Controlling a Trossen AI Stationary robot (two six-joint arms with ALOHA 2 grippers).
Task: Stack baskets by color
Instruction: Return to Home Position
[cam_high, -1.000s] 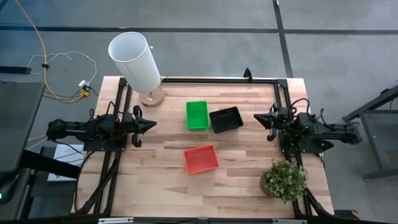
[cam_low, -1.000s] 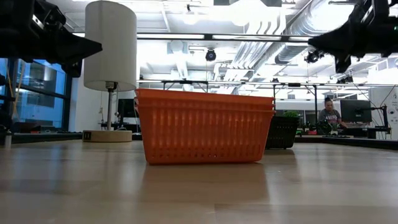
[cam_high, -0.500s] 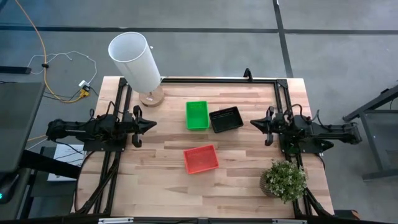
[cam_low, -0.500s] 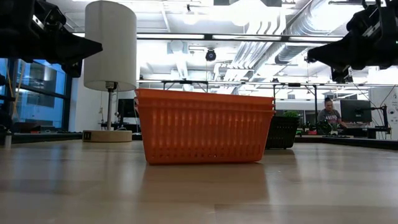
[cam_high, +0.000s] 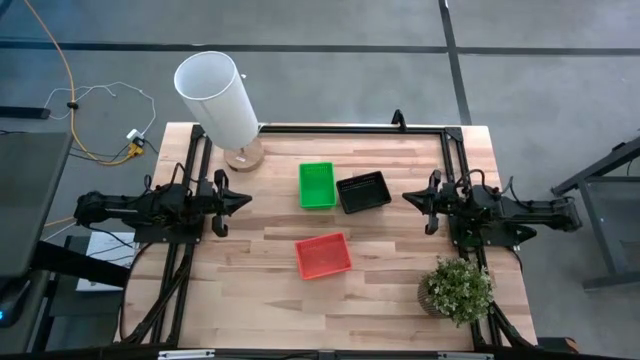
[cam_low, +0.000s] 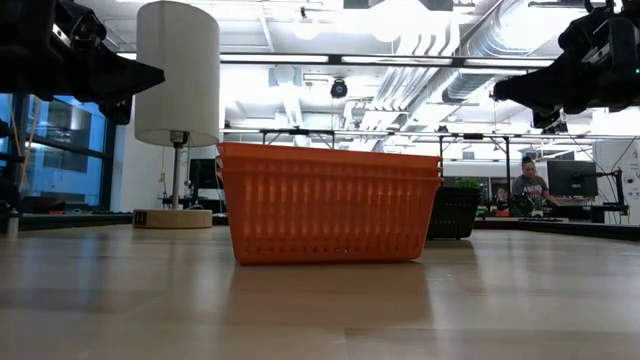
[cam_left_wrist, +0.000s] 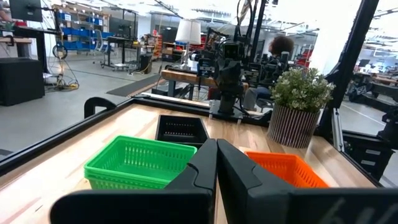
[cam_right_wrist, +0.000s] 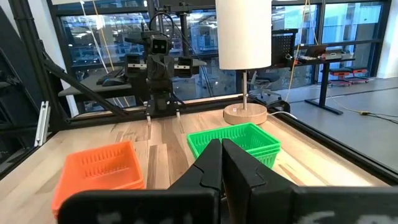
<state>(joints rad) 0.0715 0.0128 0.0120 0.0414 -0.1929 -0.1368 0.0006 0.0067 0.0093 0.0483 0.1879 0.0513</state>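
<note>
Seen from above, red baskets (cam_high: 322, 255) sit stacked lower centre, green baskets (cam_high: 317, 185) and black baskets (cam_high: 363, 191) side by side above, as the right gripper (cam_high: 408, 199), newly levelled at right, mirrors the left gripper (cam_high: 243, 200), both pressed together, the sorting apparently complete.

Three basket stacks (cam_high: 317, 185) — one cylinder (cam_high: 218, 97), one plant (cam_high: 457, 288).
</note>
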